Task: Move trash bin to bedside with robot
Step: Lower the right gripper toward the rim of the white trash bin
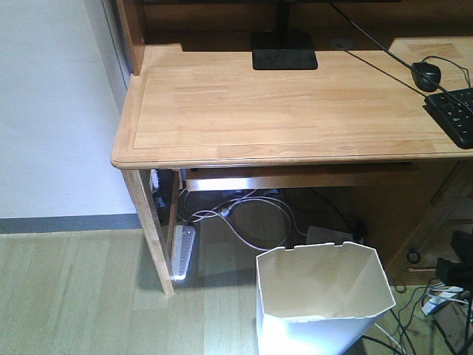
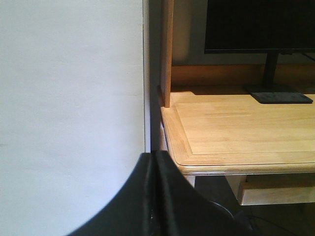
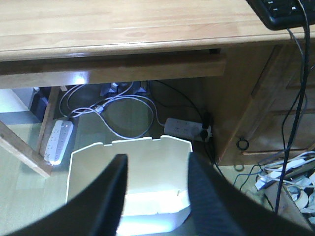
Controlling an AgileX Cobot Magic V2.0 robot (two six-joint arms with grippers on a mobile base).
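The bin [image 1: 325, 296] was seen standing upright on the floor [image 1: 74, 296] in front of the bench [image 1: 259, 111], toward its right end, with its mouth open and nothing visible inside. No bed was shown in any view.

The bin was judged light and thin-walled, so its sides would likely flex if squeezed hard, and it could tip or slide on the smooth floor. The angular rim was judged the stiffest part. One wall just under that rim was judged the best place to be pinched, with one finger inside and one outside.

The right claw [image 3: 156, 160] was held spread well short of the bin, pointing toward its mouth, with nothing gripped. No finger touched the near rim. The left claw [image 2: 154, 162] was pressed together on nothing and pointed toward the wall [image 2: 69, 98] beside the bench's left corner.

The bin's whole rim was shown only by the front view, along with the mouse [image 1: 426, 74]. The claw's spread was shown only by the right wrist view, which also showed the cables [image 3: 123, 113] behind the bin more plainly. In the left wrist view the bin was not seen at all.
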